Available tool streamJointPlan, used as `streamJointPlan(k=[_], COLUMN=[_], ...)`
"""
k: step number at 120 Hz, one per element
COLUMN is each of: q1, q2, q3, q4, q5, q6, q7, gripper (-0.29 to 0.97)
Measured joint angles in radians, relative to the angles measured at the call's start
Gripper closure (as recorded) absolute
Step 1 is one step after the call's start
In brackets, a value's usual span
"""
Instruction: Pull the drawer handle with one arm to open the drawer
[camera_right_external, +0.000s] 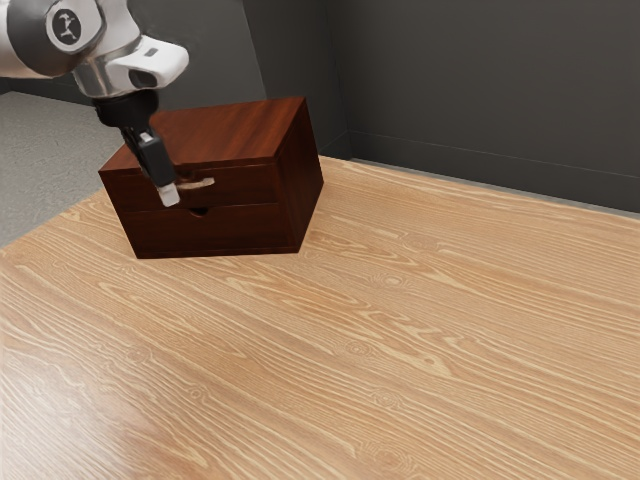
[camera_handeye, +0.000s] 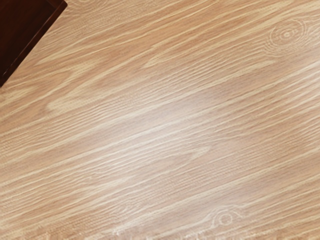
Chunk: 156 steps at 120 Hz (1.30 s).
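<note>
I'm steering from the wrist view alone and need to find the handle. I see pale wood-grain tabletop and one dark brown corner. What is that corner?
Observer: It belongs to a dark reddish-brown wooden cabinet with two stacked drawer fronts, standing on the light wooden table.
Operator: Where is the handle?
Observer: A small pale wooden handle sits at the middle of the upper drawer front.
Operator: And my jaws?
Observer: They hang in front of that upper drawer front, at the handle's end toward the exterior view's left. I cannot tell whether they touch it.
</note>
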<state>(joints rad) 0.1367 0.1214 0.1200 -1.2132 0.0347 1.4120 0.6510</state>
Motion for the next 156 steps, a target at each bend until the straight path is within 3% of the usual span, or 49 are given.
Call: streamJointPlan(k=[10, 25, 37, 47, 62, 77, 124, 156], q1=[0.132, 0.214, 0.372, 0.418, 0.428, 0.425, 0.404, 0.375], q2=[0.037, 0.062, 0.07, 0.089, 0.166, 0.212, 0.291, 0.327], q3=[0.0, -0.012, -0.147, -0.2, -0.279, -0.296, -0.293, -0.236], q4=[-0.001, -0.004, -0.03, -0.033, -0.024, 0.0, 0.08, 0.123], q5=[0.004, 0.008, 0.018, 0.022, 0.006, -0.002, 0.003, 0.028], q6=[0.009, 0.02, 0.035, 0.052, 0.083, 0.116, 0.223, 0.258], q7=[0.104, 0.234, 0.318, 0.381, 0.478, 0.555, 0.696, 0.724], gripper=[0.0, 0.0, 0.0, 0.0, 0.0, 0.0, 0.0, 0.0])
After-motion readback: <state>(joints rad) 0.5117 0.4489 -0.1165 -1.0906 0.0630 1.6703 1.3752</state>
